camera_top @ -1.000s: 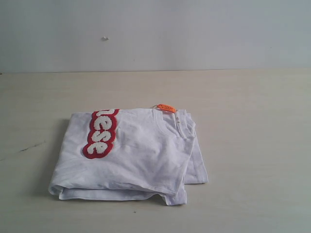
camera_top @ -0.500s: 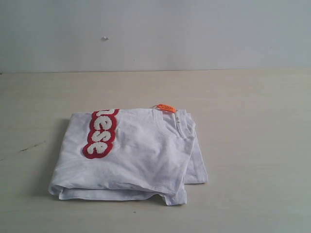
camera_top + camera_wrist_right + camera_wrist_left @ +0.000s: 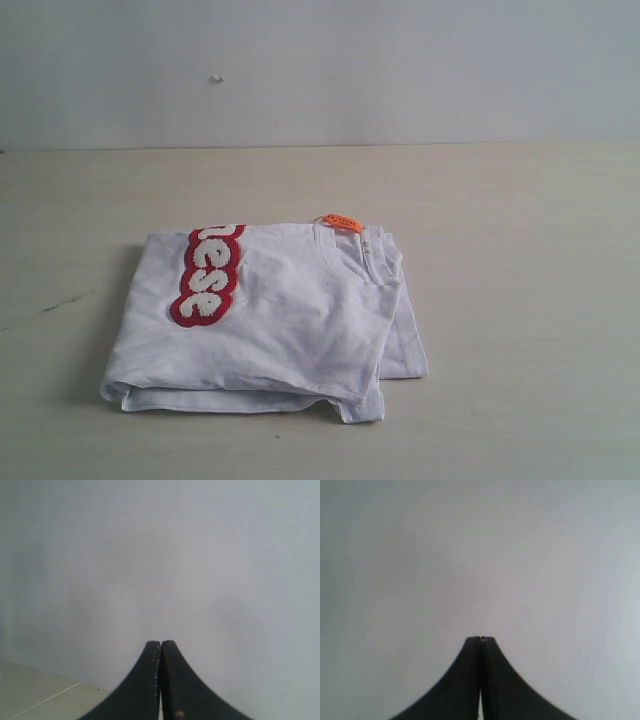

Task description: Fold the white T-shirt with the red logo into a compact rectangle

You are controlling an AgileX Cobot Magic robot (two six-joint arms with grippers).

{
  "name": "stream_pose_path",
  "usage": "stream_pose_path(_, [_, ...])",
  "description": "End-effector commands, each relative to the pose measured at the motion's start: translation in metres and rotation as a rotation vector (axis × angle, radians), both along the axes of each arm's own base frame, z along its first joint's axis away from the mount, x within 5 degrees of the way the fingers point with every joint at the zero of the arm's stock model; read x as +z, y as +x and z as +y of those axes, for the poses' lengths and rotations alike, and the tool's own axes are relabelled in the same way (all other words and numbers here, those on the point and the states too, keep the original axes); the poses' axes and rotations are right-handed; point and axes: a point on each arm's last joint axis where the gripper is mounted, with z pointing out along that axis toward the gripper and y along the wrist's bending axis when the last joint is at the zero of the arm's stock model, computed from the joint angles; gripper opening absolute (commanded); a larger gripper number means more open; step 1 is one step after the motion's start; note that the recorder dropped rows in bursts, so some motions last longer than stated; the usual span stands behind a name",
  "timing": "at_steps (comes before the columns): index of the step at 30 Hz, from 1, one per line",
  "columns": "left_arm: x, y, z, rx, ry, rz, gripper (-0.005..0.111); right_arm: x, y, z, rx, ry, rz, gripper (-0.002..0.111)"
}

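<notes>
Pale wood-toned worktop (image 3: 520,300) fills your exterior view, backed by a plain light wall (image 3: 400,70). You have the white T-shirt (image 3: 290,320) lying on it a little left of centre, folded into a thick, roughly rectangular stack. Its layered edges show along the near side, and one lower layer sticks out at the right. Your red logo (image 3: 207,275) sits on the top layer near the left side and runs up to the far fold, where its white letters are cut off. An orange tag (image 3: 343,222) pokes out at the collar on the far edge. Your left gripper (image 3: 480,639) faces a blank pale surface, its jaws pressed together with nothing between them. Your right gripper (image 3: 160,642) is likewise closed and empty, pointed at a pale wall.
</notes>
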Motion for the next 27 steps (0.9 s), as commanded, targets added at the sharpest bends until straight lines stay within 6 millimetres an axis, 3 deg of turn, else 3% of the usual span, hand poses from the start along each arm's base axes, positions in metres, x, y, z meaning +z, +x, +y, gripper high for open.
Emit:
stream_pose_path(1, [0.0, -0.001, 0.0, 0.018, -0.032, -0.015, 0.0, -0.001, 0.0, 0.0, 0.001, -0.005, 0.0, 0.0])
stream_pose_path(9, [0.0, 0.0, 0.002, 0.072, -0.109, -0.013, 0.0, -0.001, 0.0, 0.0, 0.0, -0.004, -0.001, 0.0])
stream_pose_path(12, [-0.01, 0.005, 0.002, 0.031, -0.171, -0.001, 0.0, -0.001, 0.0, 0.0, 0.0, -0.004, -0.001, 0.0])
stream_pose_path(15, [-0.026, 0.012, 0.002, -0.009, -0.224, 0.011, 0.0, -0.001, 0.0, 0.0, 0.0, -0.004, -0.001, 0.0])
stream_pose_path(21, [-0.095, 0.035, 0.004, -0.014, -0.327, 0.212, 0.0, -0.001, 0.0, 0.0, 0.0, -0.004, -0.001, 0.0])
stream_pose_path(22, [-0.099, 0.036, 0.005, 0.002, -0.327, 0.256, 0.0, -0.001, 0.0, 0.0, 0.0, -0.004, -0.001, 0.0])
stream_pose_path(27, [-0.108, 0.038, 0.006, 0.161, 0.035, 0.349, 0.0, -0.001, 0.0, 0.0, 0.0, -0.004, -0.001, 0.0])
